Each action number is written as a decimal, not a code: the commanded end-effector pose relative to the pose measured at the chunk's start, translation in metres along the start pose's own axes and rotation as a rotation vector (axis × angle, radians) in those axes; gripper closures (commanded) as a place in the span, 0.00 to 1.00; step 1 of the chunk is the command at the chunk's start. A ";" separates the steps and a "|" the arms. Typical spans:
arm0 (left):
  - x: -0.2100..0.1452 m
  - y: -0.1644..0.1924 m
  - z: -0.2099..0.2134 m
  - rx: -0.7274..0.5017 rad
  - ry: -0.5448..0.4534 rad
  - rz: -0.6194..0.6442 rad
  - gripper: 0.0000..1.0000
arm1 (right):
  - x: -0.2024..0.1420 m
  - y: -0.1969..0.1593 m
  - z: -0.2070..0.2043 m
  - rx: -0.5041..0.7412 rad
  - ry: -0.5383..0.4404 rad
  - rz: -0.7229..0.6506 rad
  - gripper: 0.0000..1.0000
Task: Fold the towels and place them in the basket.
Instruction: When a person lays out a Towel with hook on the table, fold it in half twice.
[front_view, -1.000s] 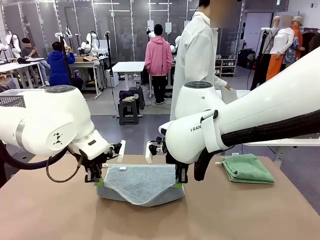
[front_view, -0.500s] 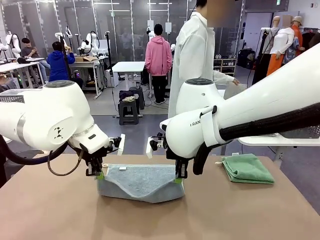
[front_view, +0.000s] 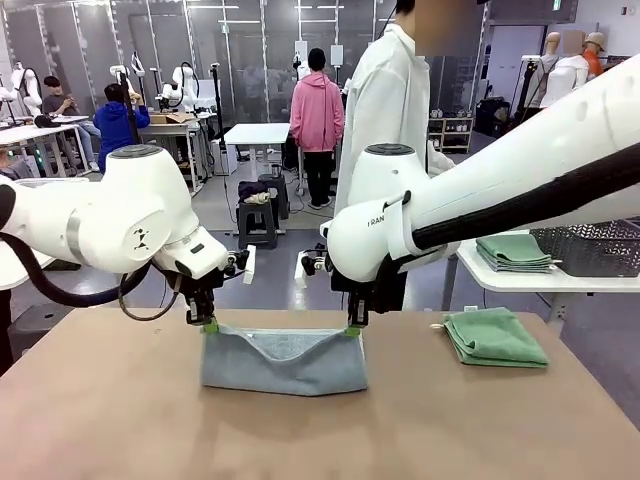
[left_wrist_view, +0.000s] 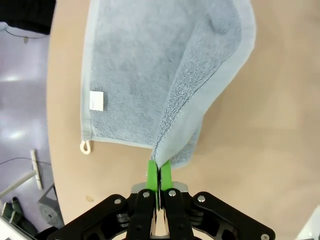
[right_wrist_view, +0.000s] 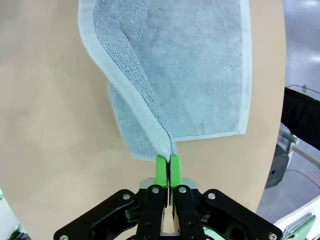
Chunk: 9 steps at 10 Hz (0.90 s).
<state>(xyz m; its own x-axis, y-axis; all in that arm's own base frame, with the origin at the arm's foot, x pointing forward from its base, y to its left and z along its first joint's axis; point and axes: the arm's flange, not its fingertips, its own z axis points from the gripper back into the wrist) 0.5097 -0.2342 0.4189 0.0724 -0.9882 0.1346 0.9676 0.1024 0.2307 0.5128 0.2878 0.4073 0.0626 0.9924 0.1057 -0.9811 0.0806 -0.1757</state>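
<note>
A light blue towel (front_view: 284, 362) hangs folded over itself at the middle of the table, its lower part resting on the tabletop. My left gripper (front_view: 209, 326) is shut on its upper left corner, and my right gripper (front_view: 352, 328) is shut on its upper right corner. The left wrist view shows the green pads (left_wrist_view: 153, 173) pinching the towel's edge (left_wrist_view: 175, 145), with a white tag (left_wrist_view: 97, 100) and a loop on the layer below. Green pads (right_wrist_view: 161, 172) clamp the other corner (right_wrist_view: 150, 135) in the right wrist view. A folded mint green towel (front_view: 494, 337) lies at the table's right. The basket (front_view: 592, 249) stands on a side table at far right.
A person in a white coat (front_view: 385, 110) stands behind the table's far edge. More folded green towels (front_view: 514, 251) lie on the white side table (front_view: 520, 282) beside the basket. Bare wooden tabletop (front_view: 120, 420) stretches in front of and left of the blue towel.
Both grippers have carried the towel's held edge up and toward the table's far side. The sagging front layer has been drawn over the back layer, and the towel now hangs flatter.
</note>
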 end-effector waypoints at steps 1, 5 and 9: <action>0.004 0.022 -0.009 -0.021 0.040 0.016 0.97 | 0.006 -0.018 -0.008 0.010 0.047 -0.015 0.96; 0.006 0.050 -0.026 -0.019 0.075 0.053 0.97 | 0.004 -0.047 -0.023 0.017 0.044 -0.006 0.96; 0.009 0.075 -0.044 -0.018 0.100 0.098 0.97 | 0.003 -0.074 -0.039 0.024 0.050 -0.019 0.96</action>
<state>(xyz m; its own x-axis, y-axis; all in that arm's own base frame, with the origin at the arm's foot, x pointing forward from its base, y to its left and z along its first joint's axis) 0.5841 -0.2355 0.3941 0.1583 -0.9835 0.0871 0.9617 0.1735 0.2121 0.5832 0.2883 0.3810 0.0814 0.9935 0.0801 -0.9835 0.0931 -0.1550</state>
